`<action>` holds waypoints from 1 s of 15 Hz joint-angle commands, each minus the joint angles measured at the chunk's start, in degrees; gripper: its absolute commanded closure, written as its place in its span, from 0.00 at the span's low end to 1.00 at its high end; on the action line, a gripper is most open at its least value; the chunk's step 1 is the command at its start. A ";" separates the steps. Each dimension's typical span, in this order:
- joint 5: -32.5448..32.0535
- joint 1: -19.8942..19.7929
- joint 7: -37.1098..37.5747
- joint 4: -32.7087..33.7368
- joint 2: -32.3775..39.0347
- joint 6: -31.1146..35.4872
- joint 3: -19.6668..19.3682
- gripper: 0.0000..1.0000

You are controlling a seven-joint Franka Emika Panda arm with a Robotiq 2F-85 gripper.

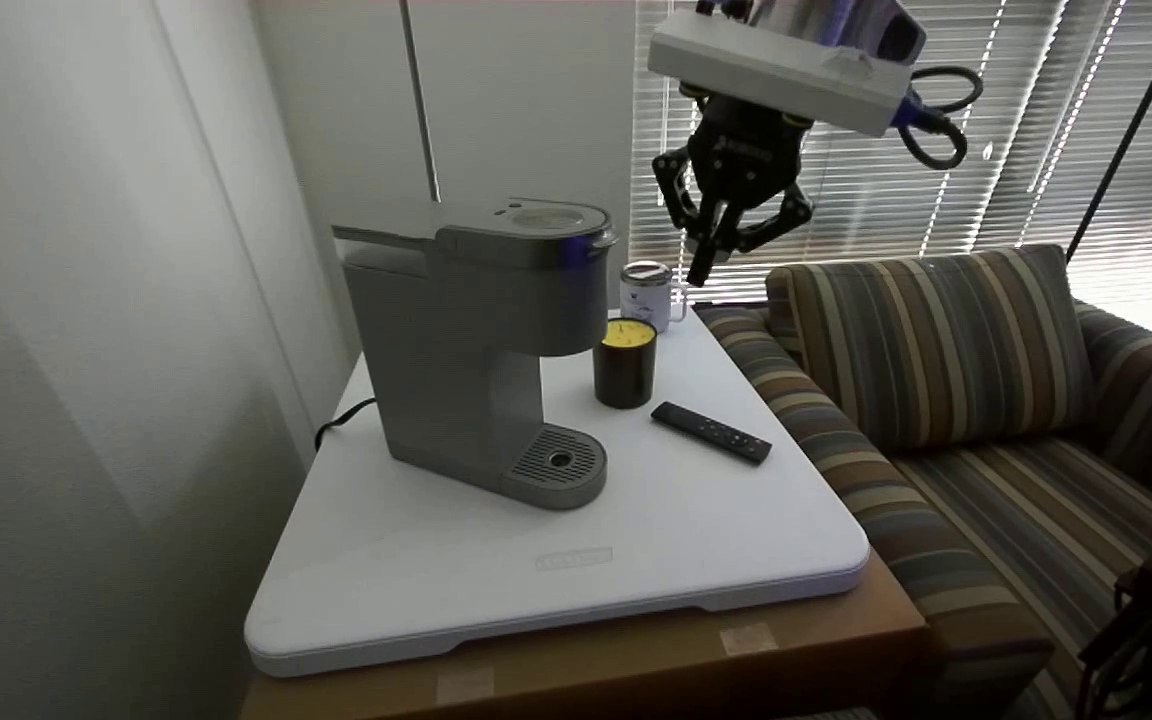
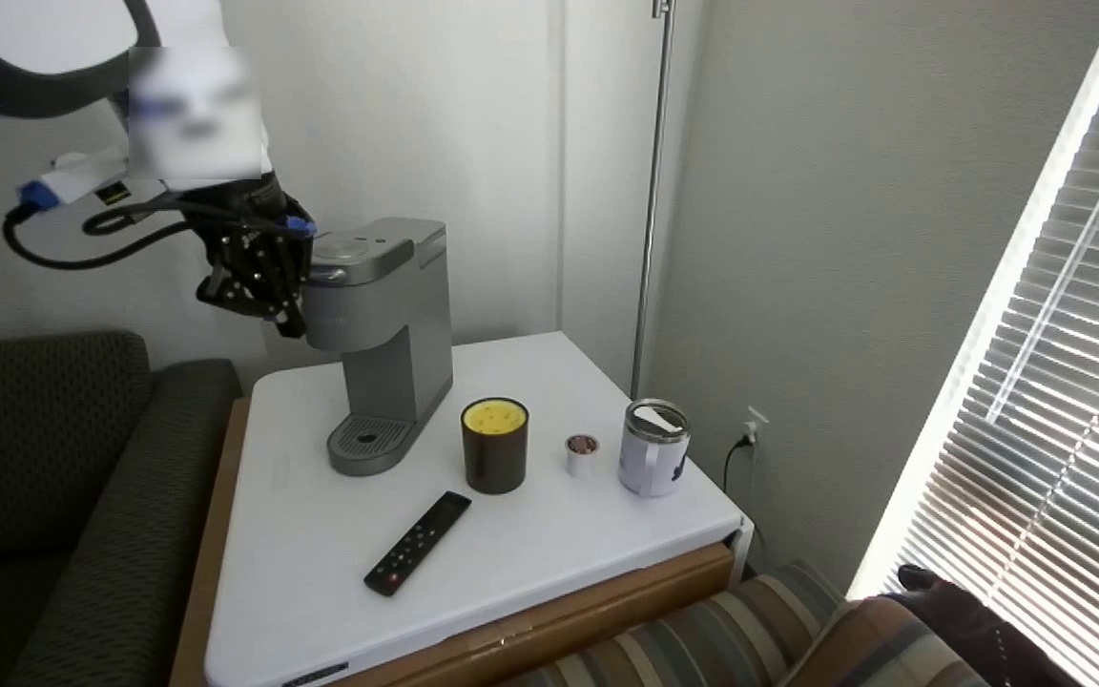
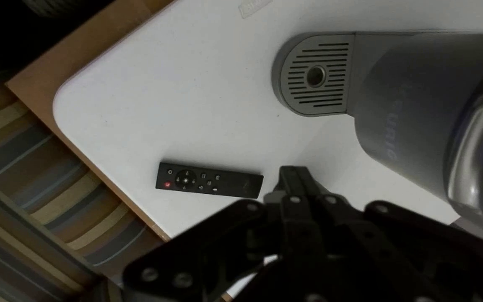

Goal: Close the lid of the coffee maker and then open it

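Near the front of the coffee maker [image 1: 461, 350], about level with its brew head [image 1: 556, 310], in an exterior view: gripper [image 1: 704, 262] hangs in the air, jaws drawn fully together, nothing held. Background shows between the two, so they stand apart. Lid [image 1: 543, 217] lies down on top of the brew head; closing looks done, opening not yet. Coffee maker upright on the white tabletop [image 1: 416, 570], drip base [image 1: 558, 465] forward, presumably so the lid's front edge faces the gripper.

In an exterior view: gripper overlaps the brew head's front edge; contact not readable from this angle alone. Candle jar [image 2: 495, 458], small pod [image 2: 582, 458], mug [image 2: 653, 458] and remote [image 2: 418, 544] sit to one side, likely to keep them out of the lid's swing.

Wrist view: fingertips [image 3: 288, 174] meet, seen against the white tabletop; metallic handle [image 3: 470, 147] of the lid shows at far right. Inference: jaws kept together make a blunt prod, suited to pressing the lid down. For opening, the tips probably need to go under that handle and push up; too hard a push could tip the coffee maker.
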 commanded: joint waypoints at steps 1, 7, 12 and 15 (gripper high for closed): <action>10.00 -1.39 -6.91 -1.72 0.88 6.54 1.77 1.00; 33.34 -2.17 -29.56 -0.27 1.80 9.49 6.14 1.00; 38.21 -1.12 -37.00 -0.21 1.42 8.88 5.04 1.00; 36.44 -0.64 -36.33 -0.56 1.15 9.53 4.32 1.00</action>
